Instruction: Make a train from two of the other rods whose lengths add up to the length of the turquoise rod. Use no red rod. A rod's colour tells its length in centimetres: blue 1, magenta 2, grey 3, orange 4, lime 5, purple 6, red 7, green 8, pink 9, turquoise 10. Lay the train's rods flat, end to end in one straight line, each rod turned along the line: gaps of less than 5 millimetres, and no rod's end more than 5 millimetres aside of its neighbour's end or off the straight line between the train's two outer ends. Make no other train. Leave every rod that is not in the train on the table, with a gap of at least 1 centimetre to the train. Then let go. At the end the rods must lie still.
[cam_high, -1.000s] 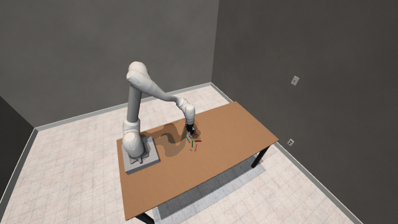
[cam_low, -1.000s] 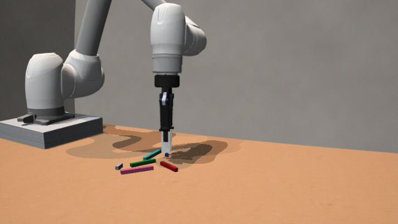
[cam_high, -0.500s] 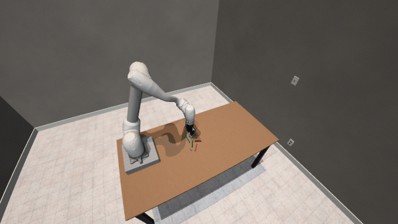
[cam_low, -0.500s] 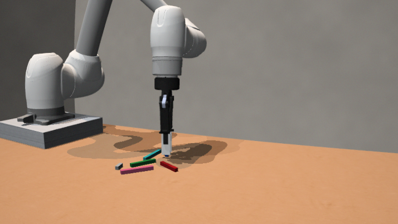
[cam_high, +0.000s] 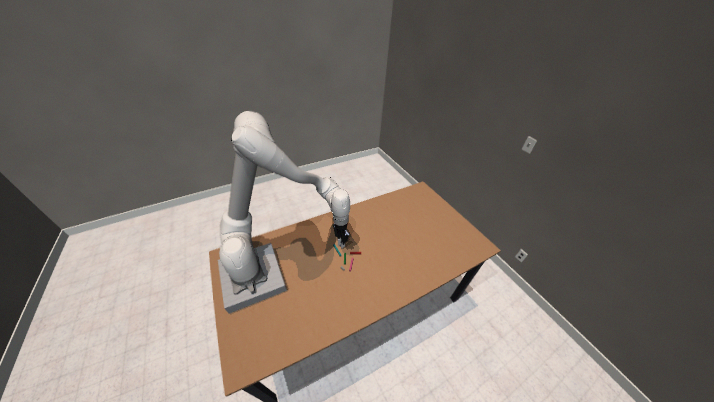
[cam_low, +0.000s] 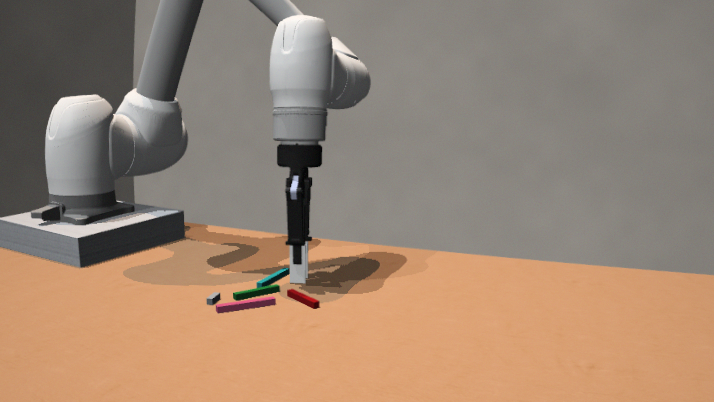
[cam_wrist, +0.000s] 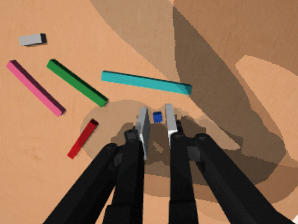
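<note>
My gripper (cam_wrist: 157, 115) (cam_low: 298, 280) points straight down, with its fingertips close to the table. It is open a little. A small blue rod (cam_wrist: 157, 117) lies on the table between the fingertips, with a gap to each finger. The turquoise rod (cam_wrist: 147, 83) lies just beyond the fingertips and also shows in the exterior view (cam_low: 273, 277). The green rod (cam_wrist: 76, 83) and the pink rod (cam_wrist: 35, 87) lie side by side to the left. The red rod (cam_wrist: 83, 137) lies left of the fingers. The short grey rod (cam_wrist: 32, 39) lies at the far left.
The rods lie in a loose cluster on the brown table (cam_high: 350, 260). The robot's base block (cam_low: 90, 230) stands at the table's left end. The arm's shadow falls across the area around the gripper.
</note>
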